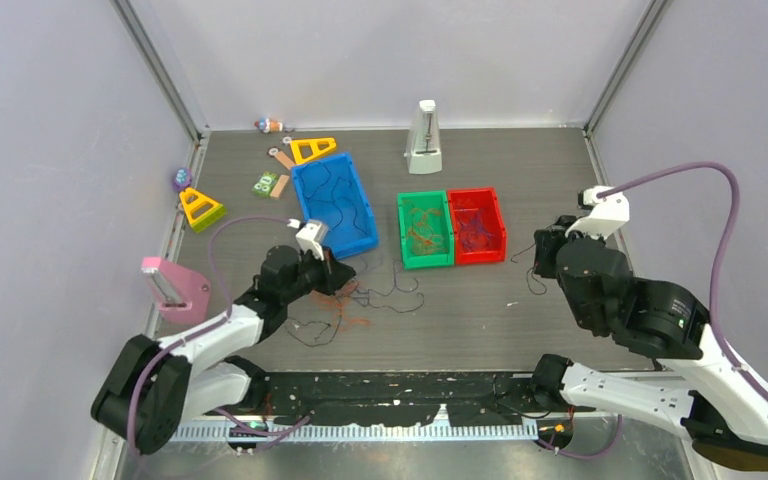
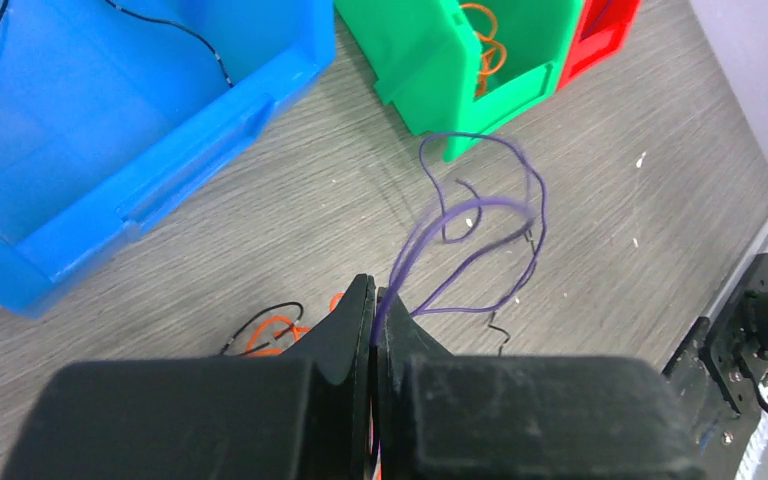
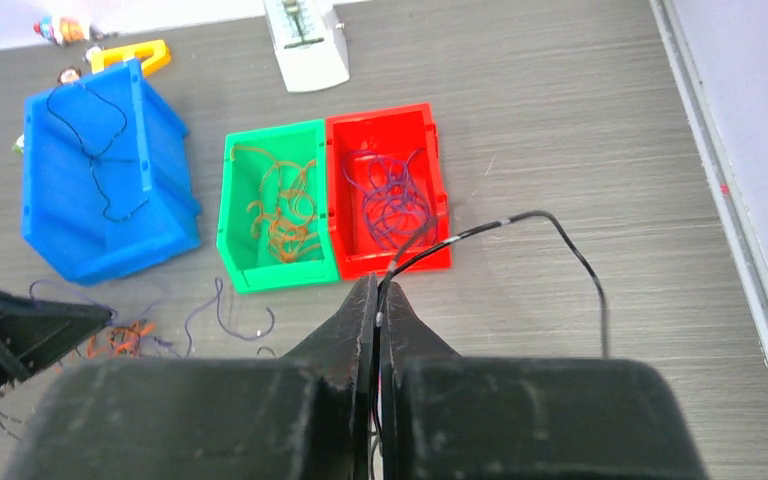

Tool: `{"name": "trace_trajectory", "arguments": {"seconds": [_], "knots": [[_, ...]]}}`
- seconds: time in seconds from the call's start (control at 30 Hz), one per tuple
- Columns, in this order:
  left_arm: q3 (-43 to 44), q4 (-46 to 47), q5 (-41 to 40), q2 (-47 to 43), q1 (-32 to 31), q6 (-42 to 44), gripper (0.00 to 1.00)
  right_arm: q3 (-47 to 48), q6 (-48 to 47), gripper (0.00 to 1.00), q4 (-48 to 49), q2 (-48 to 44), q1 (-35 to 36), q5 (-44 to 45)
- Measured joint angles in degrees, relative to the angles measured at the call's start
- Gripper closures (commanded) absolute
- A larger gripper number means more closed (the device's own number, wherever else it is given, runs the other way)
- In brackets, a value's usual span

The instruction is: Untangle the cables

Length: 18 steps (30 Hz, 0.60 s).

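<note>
left gripper (image 2: 374,300) clamped on a purple cable (image 2: 480,205) near the green bin (image 2: 430,60), right gripper (image 3: 378,295) pinching a black cable (image 3: 560,228)

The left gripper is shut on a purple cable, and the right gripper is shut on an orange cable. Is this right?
Not quite. The right gripper is shut on a black cable, not an orange one; the right wrist view shows it. The left gripper does pinch a purple cable.

Bright even light, soft shadows, near foreground blurred
</note>
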Motion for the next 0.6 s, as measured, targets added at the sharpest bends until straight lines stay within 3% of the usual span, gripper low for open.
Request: {"name": "trace_trajectory", "arguments": {"seconds": [0.13,0.3,0.47,0.6], "knots": [[-2.14,-1.95,-0.96,-7.15,-0.11,-0.15,1.00,-0.31,-2.93,0.95,3.48,-0.20,-0.17,-0.48],[-4.02,-9.16,-6.60,-19.28,-0.11,0.59,1.00,-0.35,-7.63,0.95,9.94,7.50,-0.48,-4.20],[-6.34,-16.13,-13.99,-32.94,-0.11,1.60,1.00,0.98,-13.60,0.95,17.27,17.75,-1.07,-13.94],[-6.38,-20.87,-20.61,-38.58,-0.11,1.81,1.00,5.16,-17.51,0.95,22.27,26.03,-1.11,-23.39]]}}
